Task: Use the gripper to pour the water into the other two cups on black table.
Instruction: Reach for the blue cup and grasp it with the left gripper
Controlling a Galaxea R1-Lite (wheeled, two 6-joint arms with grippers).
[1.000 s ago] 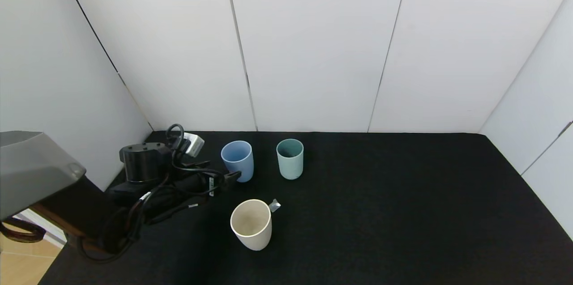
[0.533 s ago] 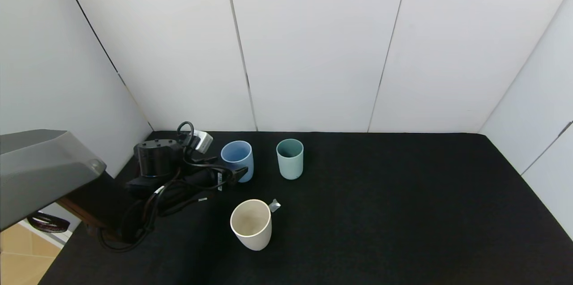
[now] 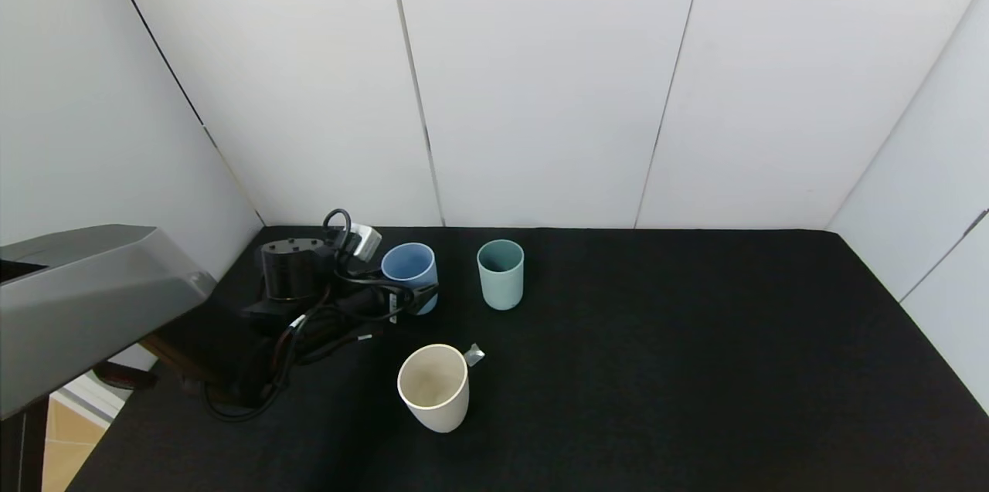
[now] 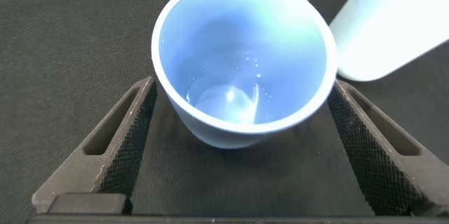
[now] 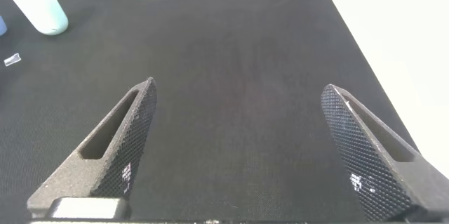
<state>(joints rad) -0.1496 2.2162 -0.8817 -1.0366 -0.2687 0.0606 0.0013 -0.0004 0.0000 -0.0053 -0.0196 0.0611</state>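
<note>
At the left of the head view, the left pincer, a black robot hand trailing looped black cables, reaches in low across the wide matte black desk. Its jaws stand spread wide on either side of the light blue plastic tumbler, not touching it; in the left wrist view the cup sits between the two textured fingers with gaps on both sides. A clear pool of water glints at its bottom.

To my eye the task has barely begun: the blue cup is not yet gripped or lifted, and nothing looks poured. The cream-white plastic tumbler, lower centre of the frame, shows a dry-looking inside. The slimmer teal-green tumbler, right of the blue one, is too dark inside to judge. Both pours remain.

Room is tight at the upper left, where the desk's corner meets the white wall panels, and the teal cup stands near. A small grey scrap lies just beside the cream cup's rim. The right half of the desk lies open.

The right pincer hangs parked over bare desk, jaws spread, holding nothing.
</note>
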